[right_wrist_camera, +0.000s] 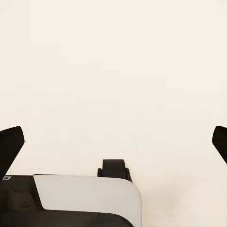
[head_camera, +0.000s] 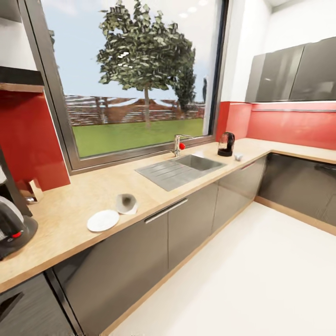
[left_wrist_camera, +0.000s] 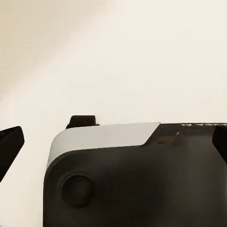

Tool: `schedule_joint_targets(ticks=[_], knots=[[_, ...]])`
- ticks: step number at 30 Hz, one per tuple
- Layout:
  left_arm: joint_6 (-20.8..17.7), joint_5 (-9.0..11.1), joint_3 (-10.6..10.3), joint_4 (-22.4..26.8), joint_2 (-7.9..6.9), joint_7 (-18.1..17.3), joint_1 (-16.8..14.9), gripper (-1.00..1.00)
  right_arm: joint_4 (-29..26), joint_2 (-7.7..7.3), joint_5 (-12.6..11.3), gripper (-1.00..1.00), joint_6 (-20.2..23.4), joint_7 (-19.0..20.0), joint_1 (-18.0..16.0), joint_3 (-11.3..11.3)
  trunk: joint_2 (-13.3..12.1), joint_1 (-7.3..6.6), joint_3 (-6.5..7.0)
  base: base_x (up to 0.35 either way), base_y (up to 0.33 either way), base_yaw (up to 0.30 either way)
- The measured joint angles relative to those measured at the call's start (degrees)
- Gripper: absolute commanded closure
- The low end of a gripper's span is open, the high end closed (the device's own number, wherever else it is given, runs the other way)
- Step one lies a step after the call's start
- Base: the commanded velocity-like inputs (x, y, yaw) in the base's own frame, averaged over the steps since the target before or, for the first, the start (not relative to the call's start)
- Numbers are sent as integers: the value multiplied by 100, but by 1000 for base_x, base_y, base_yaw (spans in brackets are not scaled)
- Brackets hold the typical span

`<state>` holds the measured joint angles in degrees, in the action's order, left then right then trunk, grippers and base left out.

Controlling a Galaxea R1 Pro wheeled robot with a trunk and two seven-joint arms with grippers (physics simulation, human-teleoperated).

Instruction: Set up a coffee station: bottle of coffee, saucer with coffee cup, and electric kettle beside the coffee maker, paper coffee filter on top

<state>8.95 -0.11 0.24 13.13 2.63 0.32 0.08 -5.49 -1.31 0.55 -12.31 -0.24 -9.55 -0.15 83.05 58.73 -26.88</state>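
Note:
The kitchen countertop point(head_camera: 70, 205) runs under the window and turns a corner at the right. The coffee maker point(head_camera: 11, 224) stands at its left end, cut by the picture's edge. To its right the saucer point(head_camera: 103, 220) lies flat, and the paper coffee filter point(head_camera: 126, 203) lies on its side beside it. Past the sink, the electric kettle point(head_camera: 226, 143) stands near the corner with the coffee cup point(head_camera: 238, 157) close by. The bottle of coffee is out of view. My left gripper point(left_wrist_camera: 113, 142) and right gripper point(right_wrist_camera: 115, 142) are open and empty, hanging over pale floor.
A steel sink point(head_camera: 179, 169) with a faucet point(head_camera: 177, 144) is set into the worktop mid-run. A dark slab point(head_camera: 18, 75) juts out at the upper left. Grey wall cabinets point(head_camera: 294, 72) hang at the right. Pale floor point(head_camera: 261, 280) spreads before the cabinet fronts.

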Motion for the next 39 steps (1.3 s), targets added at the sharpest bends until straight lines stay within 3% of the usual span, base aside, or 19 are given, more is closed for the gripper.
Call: schedule_joint_targets(ticks=[16,32,34,39], knots=[[0,-2,0,0,0,0,0,-100,0,0,0,-100,2,-2,0,4,0,0,-1,1,9,267],[-1,-5,0,0,0,0,0,-100,105,-50,-9,-100,12,22,-1,-1,0,0,-1,47,200,19],[0,-1,-3,0,0,-5,0,-100,-310,-212,-60,-100,-365,9,-8,-31,0,0,-1,0,3,0],[0,2,-7,0,0,-13,0,-100,-1459,-279,-69,-100,-756,3,-10,-65,0,0,-1,0,0,0]])
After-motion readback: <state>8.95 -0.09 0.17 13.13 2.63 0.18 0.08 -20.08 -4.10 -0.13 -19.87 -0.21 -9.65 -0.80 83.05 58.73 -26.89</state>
